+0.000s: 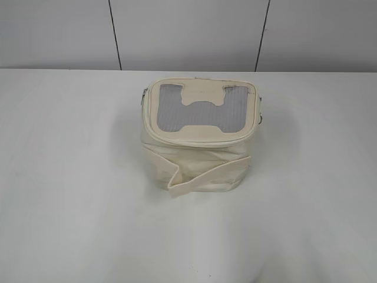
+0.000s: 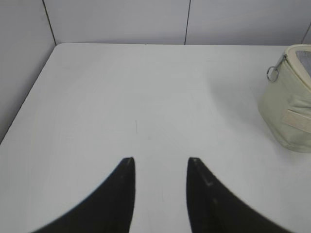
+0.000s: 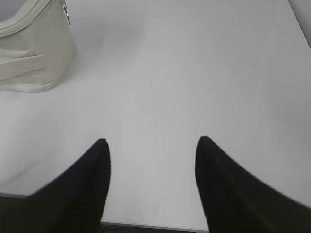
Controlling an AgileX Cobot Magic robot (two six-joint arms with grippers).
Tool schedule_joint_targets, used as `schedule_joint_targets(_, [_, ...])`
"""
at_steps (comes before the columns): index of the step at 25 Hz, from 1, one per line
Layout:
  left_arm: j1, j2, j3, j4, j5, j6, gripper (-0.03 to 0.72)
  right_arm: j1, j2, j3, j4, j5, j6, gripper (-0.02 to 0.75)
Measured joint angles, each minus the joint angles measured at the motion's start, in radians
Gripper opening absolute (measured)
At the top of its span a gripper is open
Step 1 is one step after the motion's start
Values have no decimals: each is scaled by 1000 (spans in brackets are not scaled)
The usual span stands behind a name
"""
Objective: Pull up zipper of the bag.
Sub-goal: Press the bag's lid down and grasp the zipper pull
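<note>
The cream-white boxy bag (image 1: 197,150) stands mid-table, with a cream top and a grey H-shaped mesh patch. A cream strap wraps its front. The zipper (image 1: 259,112) track runs round the top rim, with a silver slider at each side. In the left wrist view the bag (image 2: 289,111) is at the far right, and a ring pull (image 2: 272,73) hangs at its left rim. In the right wrist view the bag (image 3: 29,53) is at the top left, with a slider (image 3: 66,13) showing. My left gripper (image 2: 160,160) and right gripper (image 3: 151,141) are open, empty and far from the bag. Neither shows in the exterior view.
The white table (image 1: 70,194) ends at a grey panelled wall (image 1: 188,32) at the back. Its near edge shows in the right wrist view (image 3: 155,227), and its left edge in the left wrist view (image 2: 24,104).
</note>
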Motion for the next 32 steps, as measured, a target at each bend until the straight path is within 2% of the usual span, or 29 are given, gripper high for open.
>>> schedule_joint_targets(24, [0, 0, 0, 0, 0, 0, 279, 0, 0, 0, 14, 0, 0, 443])
schedule_joint_targets(29, [0, 0, 0, 0, 0, 0, 279, 0, 36, 0, 139, 1, -111, 424])
schedule_joint_targets(32, [0, 0, 0, -4, 0, 0, 279, 0, 204, -19, 236, -19, -228, 421])
